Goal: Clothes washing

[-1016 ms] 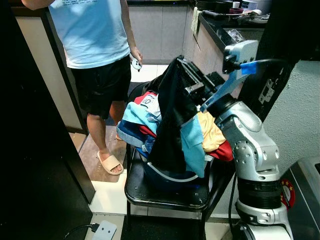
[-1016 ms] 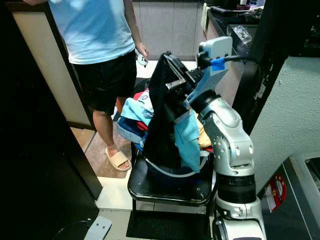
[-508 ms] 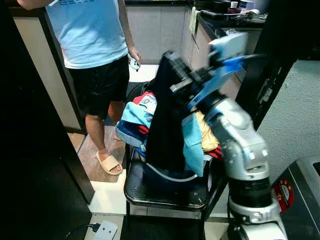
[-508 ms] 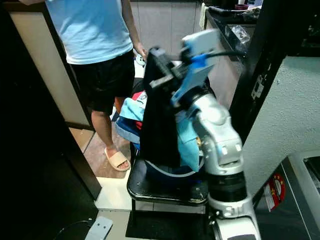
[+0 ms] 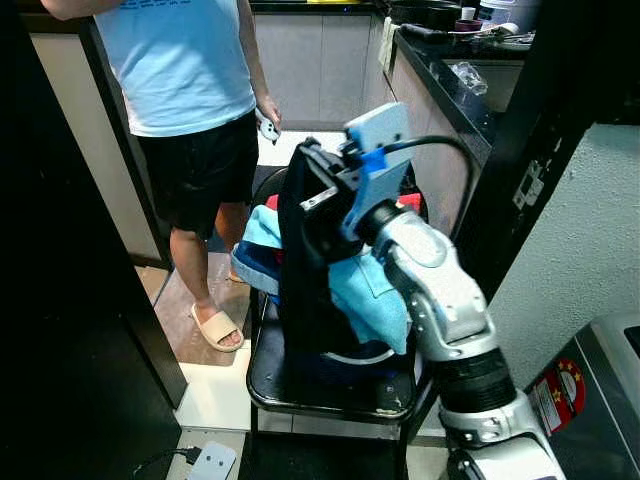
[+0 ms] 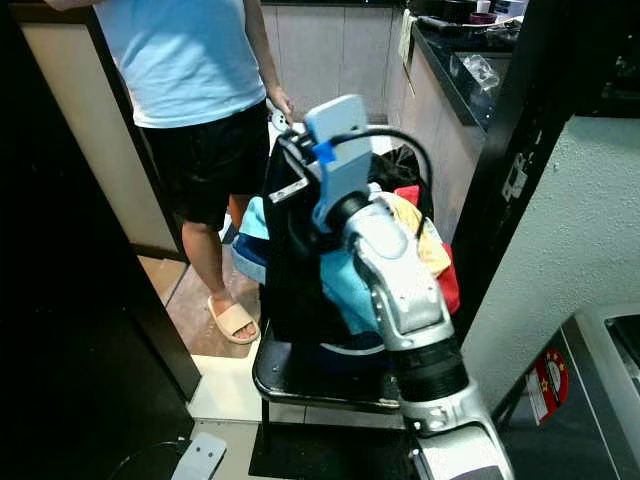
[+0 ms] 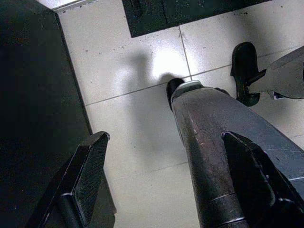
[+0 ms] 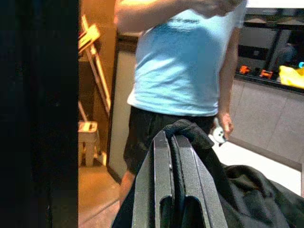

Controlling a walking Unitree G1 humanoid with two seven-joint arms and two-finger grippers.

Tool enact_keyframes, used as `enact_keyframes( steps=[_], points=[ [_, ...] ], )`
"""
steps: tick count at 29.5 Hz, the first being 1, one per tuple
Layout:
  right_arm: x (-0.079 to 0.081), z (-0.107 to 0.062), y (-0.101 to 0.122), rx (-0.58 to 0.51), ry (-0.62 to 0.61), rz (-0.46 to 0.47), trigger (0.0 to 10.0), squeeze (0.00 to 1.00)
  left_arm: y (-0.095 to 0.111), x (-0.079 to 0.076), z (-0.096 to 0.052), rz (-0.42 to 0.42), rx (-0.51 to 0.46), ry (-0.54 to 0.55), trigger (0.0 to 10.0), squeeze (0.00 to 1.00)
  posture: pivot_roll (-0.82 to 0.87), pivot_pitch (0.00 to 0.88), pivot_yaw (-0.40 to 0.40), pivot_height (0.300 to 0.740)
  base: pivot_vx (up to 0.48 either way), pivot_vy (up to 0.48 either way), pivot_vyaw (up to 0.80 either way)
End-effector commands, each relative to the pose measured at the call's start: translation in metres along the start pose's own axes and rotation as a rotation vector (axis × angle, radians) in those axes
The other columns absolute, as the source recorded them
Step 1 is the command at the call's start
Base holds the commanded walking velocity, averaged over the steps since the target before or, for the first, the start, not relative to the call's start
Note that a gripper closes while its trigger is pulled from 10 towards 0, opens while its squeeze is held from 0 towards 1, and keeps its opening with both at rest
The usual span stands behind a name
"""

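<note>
Our right hand [image 5: 312,170], clamped on the black garment [image 5: 305,270], had swung it leftward across the pile [image 5: 385,290]; transfer to the washer came next, we judged.

The right arm rises from the shoulder at the lower right, bends at the elbow and reaches up and to the left, the wrist with its camera block topmost. The right gripper [image 8: 173,142] has its two black fingers pressed together on a fold of the black garment [image 5: 305,270] (it hangs from them). The left gripper [image 7: 166,190] points down at the floor, fingers spread wide
</note>
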State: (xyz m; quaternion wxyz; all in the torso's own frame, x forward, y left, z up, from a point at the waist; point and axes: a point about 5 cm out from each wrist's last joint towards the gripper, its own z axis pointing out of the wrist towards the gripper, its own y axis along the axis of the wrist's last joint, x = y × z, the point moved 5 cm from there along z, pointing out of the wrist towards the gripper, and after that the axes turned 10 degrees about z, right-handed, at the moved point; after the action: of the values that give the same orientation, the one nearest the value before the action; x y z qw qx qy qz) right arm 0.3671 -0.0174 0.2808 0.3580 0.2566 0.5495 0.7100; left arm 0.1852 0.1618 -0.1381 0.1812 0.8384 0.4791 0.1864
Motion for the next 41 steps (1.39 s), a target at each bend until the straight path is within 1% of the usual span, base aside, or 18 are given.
enact_keyframes(
  steps=[1,4,5,8,11,12,14,16,19,20,21,24,25,27,32,35,38,41],
  points=[
    [0.015,0.004,0.001,-0.003,0.063,-0.022,0.0,0.0,-0.009,-0.007,-0.001,-0.003,0.036,-0.019,10.0,0.0,0.05,0.015,-0.052,0.74,0.0,0.0,0.0],
    [0.06,-0.005,0.008,-0.035,0.313,0.125,0.0,0.0,-0.01,-0.007,-0.001,-0.01,0.036,-0.018,10.0,0.0,0.05,0.018,-0.055,0.74,0.0,0.0,0.0],
    [0.068,-0.009,0.012,-0.044,0.367,0.152,0.0,0.0,-0.01,-0.007,-0.001,-0.012,0.036,-0.017,10.0,0.0,0.05,0.018,-0.055,0.74,0.0,0.0,0.0],
    [0.065,-0.009,0.008,-0.027,0.342,0.102,0.0,0.0,-0.011,-0.007,-0.001,-0.016,0.038,-0.017,10.0,0.0,0.05,0.018,-0.054,0.74,0.0,0.0,0.0],
    [0.036,-0.006,-0.004,0.01,0.212,0.06,0.0,0.0,-0.013,-0.008,-0.001,-0.017,0.042,-0.018,10.0,0.0,0.05,0.019,-0.056,0.74,0.0,0.0,0.0],
    [0.036,-0.006,-0.004,0.01,0.212,0.06,0.0,0.0,-0.013,-0.008,-0.001,-0.017,0.042,-0.018,10.0,0.0,0.05,0.019,-0.056,0.74,0.0,0.0,0.0],
    [0.007,-0.008,-0.008,0.024,0.099,0.035,0.0,0.0,-0.013,-0.008,-0.001,-0.018,0.043,-0.018,10.0,0.0,0.04,0.021,-0.053,0.74,0.0,0.0,0.0],
    [-0.016,-0.012,-0.008,0.032,0.021,0.016,0.0,0.0,-0.013,-0.008,-0.001,-0.018,0.042,-0.018,10.0,0.0,0.04,0.022,-0.052,0.74,0.0,0.0,0.0],
    [-0.036,-0.018,-0.008,0.047,-0.058,0.006,0.0,0.0,-0.012,-0.008,-0.001,-0.018,0.039,-0.019,10.0,0.0,0.04,0.024,-0.049,0.74,0.0,0.0,0.0],
    [-0.036,-0.018,-0.008,0.047,-0.058,0.006,0.0,0.0,-0.012,-0.008,-0.001,-0.018,0.039,-0.019,10.0,0.0,0.04,0.024,-0.049,0.74,0.0,0.0,0.0],
    [-0.044,-0.021,-0.009,0.054,-0.09,0.005,0.0,0.0,-0.012,-0.008,-0.001,-0.017,0.038,-0.019,10.0,0.0,0.04,0.024,-0.049,0.74,0.0,0.0,0.0],
    [-0.085,-0.036,-0.009,0.077,-0.26,0.007,0.0,0.0,-0.01,-0.008,-0.001,-0.015,0.036,-0.019,10.0,0.0,0.04,0.024,-0.046,0.74,0.0,0.0,0.0],
    [-0.095,-0.04,-0.009,0.081,-0.298,0.01,0.0,0.0,-0.01,-0.008,-0.001,-0.014,0.035,-0.019,10.0,0.0,0.04,0.024,-0.046,0.74,0.0,0.0,0.0],
    [-0.099,-0.042,-0.009,0.082,-0.316,0.011,0.0,0.0,-0.01,-0.008,-0.001,-0.014,0.035,-0.019,10.0,0.0,0.04,0.024,-0.045,0.74,0.0,0.0,0.0],
    [-0.136,-0.06,0.0,0.052,-0.46,0.061,0.0,0.0,-0.011,-0.008,-0.001,-0.013,0.038,-0.019,10.0,0.0,0.04,0.026,-0.039,0.74,0.0,0.0,0.0],
    [-0.153,-0.07,0.005,0.029,-0.537,0.074,0.0,0.0,-0.011,-0.008,-0.001,-0.012,0.039,-0.02,10.0,0.0,0.04,0.027,-0.039,0.74,0.0,0.0,0.0],
    [-0.162,-0.076,0.007,0.027,-0.579,0.07,0.0,0.0,-0.012,-0.008,-0.001,-0.012,0.04,-0.02,10.0,0.0,0.04,0.027,-0.04,0.74,0.0,0.0,0.0],
    [-0.184,-0.094,0.006,0.046,-0.674,0.06,0.0,0.0,-0.012,-0.008,-0.001,-0.014,0.04,-0.019,10.0,0.0,0.04,0.029,-0.042,0.74,0.0,0.0,0.0]
  ],
)
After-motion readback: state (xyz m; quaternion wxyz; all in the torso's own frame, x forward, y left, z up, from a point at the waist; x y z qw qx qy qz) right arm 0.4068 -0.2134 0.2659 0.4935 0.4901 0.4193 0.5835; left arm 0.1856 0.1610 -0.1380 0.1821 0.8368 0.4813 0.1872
